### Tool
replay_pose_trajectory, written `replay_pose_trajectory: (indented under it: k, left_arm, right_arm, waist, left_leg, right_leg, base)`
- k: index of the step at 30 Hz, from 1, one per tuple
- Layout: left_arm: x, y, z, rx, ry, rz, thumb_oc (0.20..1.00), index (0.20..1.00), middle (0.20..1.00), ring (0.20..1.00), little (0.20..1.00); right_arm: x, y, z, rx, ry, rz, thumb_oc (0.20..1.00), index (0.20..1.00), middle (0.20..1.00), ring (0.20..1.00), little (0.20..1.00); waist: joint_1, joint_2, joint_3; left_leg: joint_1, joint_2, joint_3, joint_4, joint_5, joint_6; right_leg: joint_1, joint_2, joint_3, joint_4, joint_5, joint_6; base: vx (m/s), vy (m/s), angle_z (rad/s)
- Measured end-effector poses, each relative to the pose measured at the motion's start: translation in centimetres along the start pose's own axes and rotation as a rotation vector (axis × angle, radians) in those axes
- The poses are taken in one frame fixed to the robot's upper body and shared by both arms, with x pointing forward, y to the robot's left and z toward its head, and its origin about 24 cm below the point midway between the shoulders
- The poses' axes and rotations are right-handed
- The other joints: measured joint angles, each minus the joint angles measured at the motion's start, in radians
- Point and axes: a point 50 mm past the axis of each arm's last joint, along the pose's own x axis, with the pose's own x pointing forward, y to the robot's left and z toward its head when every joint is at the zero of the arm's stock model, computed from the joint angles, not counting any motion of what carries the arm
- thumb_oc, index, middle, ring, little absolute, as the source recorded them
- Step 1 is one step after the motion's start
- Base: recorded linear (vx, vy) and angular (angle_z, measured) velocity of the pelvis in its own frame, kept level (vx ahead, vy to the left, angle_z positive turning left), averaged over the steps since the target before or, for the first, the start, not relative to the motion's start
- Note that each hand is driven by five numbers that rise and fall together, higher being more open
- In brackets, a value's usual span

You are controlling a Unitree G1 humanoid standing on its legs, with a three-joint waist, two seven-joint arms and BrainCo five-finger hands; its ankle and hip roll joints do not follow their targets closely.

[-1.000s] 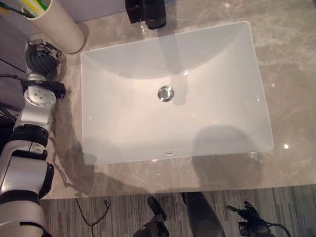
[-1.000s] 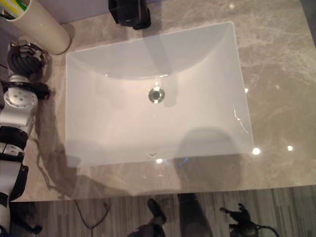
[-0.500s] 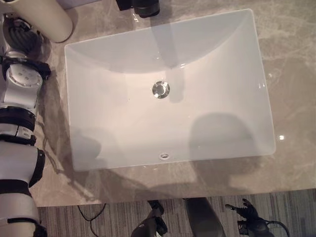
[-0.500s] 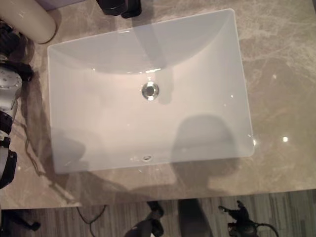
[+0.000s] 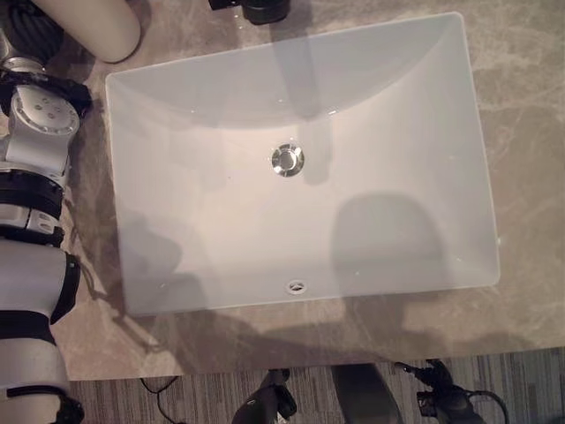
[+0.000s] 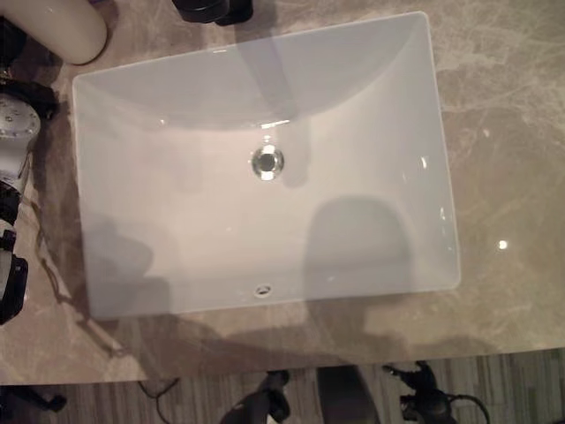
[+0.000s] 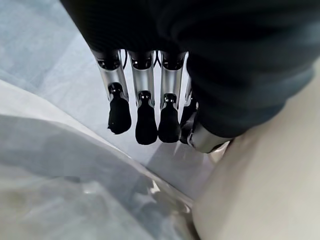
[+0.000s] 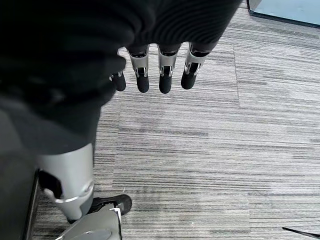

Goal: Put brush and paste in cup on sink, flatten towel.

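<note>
No writing was legible; the cream cup (image 5: 93,26) stood at upper left beside the white sink (image 5: 300,256); left hand (image 7: 145,107) and right hand (image 8: 160,75) hung empty.

Grey marble countertop (image 5: 521,132) — below it, striped grey carpet floor (image 8: 210,165).

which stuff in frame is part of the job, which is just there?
Job:
cup, at the sink's back left corner
sink
left hand, closed by the cup
right hand, open over the floor

Just there:
tap behind the sink
drain
counter
</note>
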Motion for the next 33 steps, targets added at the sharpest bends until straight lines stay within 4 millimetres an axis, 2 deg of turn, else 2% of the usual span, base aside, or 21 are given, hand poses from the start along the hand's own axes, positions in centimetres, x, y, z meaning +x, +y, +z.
replay_pose_trajectory:
  k: [8, 10, 12, 20, 21, 23, 25, 28, 30, 31, 33]
  left_arm:
    - [-0.3, -1.5, 1.6, -0.021, -0.071, -0.040, 0.200, 0.200, 0.200, 0.200, 0.200]
    - [-0.8, -2.9, 1.5, -0.029, -0.060, -0.072, 0.200, 0.200, 0.200, 0.200, 0.200]
    - [-1.1, -3.8, 2.3, -0.053, -0.086, -0.090, 0.200, 0.200, 0.200, 0.200, 0.200]
    - [-1.6, -5.0, 2.4, -0.074, -0.077, -0.089, 0.200, 0.200, 0.200, 0.200, 0.200]
    - [-1.7, -5.1, 2.4, -0.073, -0.074, -0.089, 0.501, 0.501, 0.501, 0.501, 0.501]
    - [-1.9, -5.3, 1.5, -0.064, -0.044, -0.086, 1.000, 1.000, 1.000, 1.000, 1.000]
    - [-2.3, -5.4, 0.8, -0.046, -0.019, -0.080, 1.000, 1.000, 1.000, 1.000, 1.000]
    - [-3.8, -6.2, -1.5, -0.007, 0.054, -0.101, 1.000, 1.000, 1.000, 1.000, 1.000]
    - [-6.4, -5.7, -5.2, -0.057, 0.165, -0.068, 1.000, 1.000, 1.000, 1.000, 1.000]
    - [-8.4, -4.4, -7.0, -0.040, 0.168, -0.064, 1.000, 1.000, 1.000, 1.000, 1.000]
    - [-10.1, -3.5, -8.4, -0.054, 0.194, -0.039, 1.000, 1.000, 1.000, 1.000, 1.000]
  right_arm:
    - [0.0, 0.2, 0.6, 0.005, -0.029, 0.006, 1.000, 1.000, 1.000, 1.000, 1.000]
    - [0.0, 0.2, 0.6, 0.005, -0.030, 0.006, 1.000, 1.000, 1.000, 1.000, 1.000]
    - [0.0, 0.1, 0.5, 0.003, -0.027, 0.006, 1.000, 1.000, 1.000, 1.000, 1.000]
    - [-0.1, 0.7, 0.4, -0.016, -0.029, 0.025, 1.000, 1.000, 1.000, 1.000, 1.000]
    - [-0.1, 0.8, 0.4, -0.015, -0.028, 0.026, 1.000, 1.000, 1.000, 1.000, 1.000]
    - [-0.1, 1.2, 0.6, -0.044, -0.042, 0.045, 1.000, 1.000, 1.000, 1.000, 1.000]
    - [-0.1, 1.5, 0.8, -0.059, -0.047, 0.057, 1.000, 1.000, 1.000, 1.000, 1.000]
    - [-0.1, 1.7, 0.8, -0.065, -0.045, 0.062, 1.000, 1.000, 1.000, 1.000, 1.000]
    - [-0.1, 1.5, 0.5, -0.080, -0.026, 0.057, 1.000, 1.000, 1.000, 1.000, 1.000]
    - [-0.1, 0.9, -0.2, -0.116, 0.008, 0.047, 1.000, 1.000, 1.000, 1.000, 1.000]
    - [-0.1, -0.3, -0.8, -0.137, 0.027, 0.019, 1.000, 1.000, 1.000, 1.000, 1.000]
  waist:
    - [-0.011, -0.002, -0.002]
    - [-0.024, -0.003, -0.003]
    - [-0.026, -0.005, -0.006]
    - [-0.035, -0.015, -0.023]
    - [-0.035, -0.016, -0.026]
    - [-0.038, -0.030, -0.040]
    - [-0.040, -0.041, -0.046]
    - [-0.037, -0.060, -0.062]
    - [-0.021, -0.087, -0.078]
    - [0.017, -0.111, -0.107]
    - [0.071, -0.122, -0.120]
  left_leg:
    - [0.004, 0.000, -0.001, 0.000, 0.000, -0.001]
    - [0.006, 0.000, -0.004, 0.000, 0.000, -0.001]
    - [0.006, 0.000, -0.003, 0.000, -0.001, -0.001]
    - [0.008, 0.002, 0.000, 0.000, -0.001, -0.002]
    - [0.008, 0.002, 0.001, 0.000, -0.001, -0.002]
    - [0.016, 0.001, 0.002, 0.004, 0.000, -0.001]
    - [0.032, 0.002, 0.002, 0.004, -0.001, -0.002]
    - [0.078, 0.010, 0.001, 0.004, -0.003, -0.005]
    - [0.148, 0.025, -0.012, 0.000, -0.013, -0.019]
    - [0.180, 0.039, -0.073, 0.004, -0.018, -0.029]
    - [0.204, 0.049, -0.155, 0.006, -0.020, -0.032]
  right_leg:
    - [0.004, -0.002, -0.002, 0.000, 0.000, 0.001]
    - [0.008, -0.003, -0.003, -0.002, -0.001, 0.001]
    - [0.008, -0.002, -0.003, -0.002, 0.000, 0.000]
    - [0.008, 0.001, -0.002, -0.002, 0.004, -0.006]
    - [0.008, 0.001, -0.002, -0.002, 0.005, -0.006]
    - [0.012, 0.002, -0.001, 0.000, 0.013, -0.016]
    - [0.029, 0.006, 0.000, -0.001, 0.013, -0.016]
    - [0.078, 0.014, -0.001, -0.011, 0.011, -0.015]
    - [0.153, 0.039, 0.004, -0.044, 0.014, -0.019]
    - [0.191, 0.048, -0.010, -0.065, 0.009, -0.024]
    - [0.224, 0.046, -0.008, -0.072, 0.010, -0.025]
  base:
    - [0.00, 0.001, 0.00]
    - [0.00, 0.000, 0.00]
    - [0.00, 0.000, 0.00]
    - [-0.01, -0.002, 0.00]
    - [-0.07, -0.024, -0.04]
    - [-0.04, -0.024, -0.07]
    - [0.00, -0.011, -0.06]
    - [0.02, -0.015, -0.08]
    - [0.02, 0.089, -0.24]
    - [-0.02, 0.180, -0.18]
    - [-0.05, 0.136, 0.01]
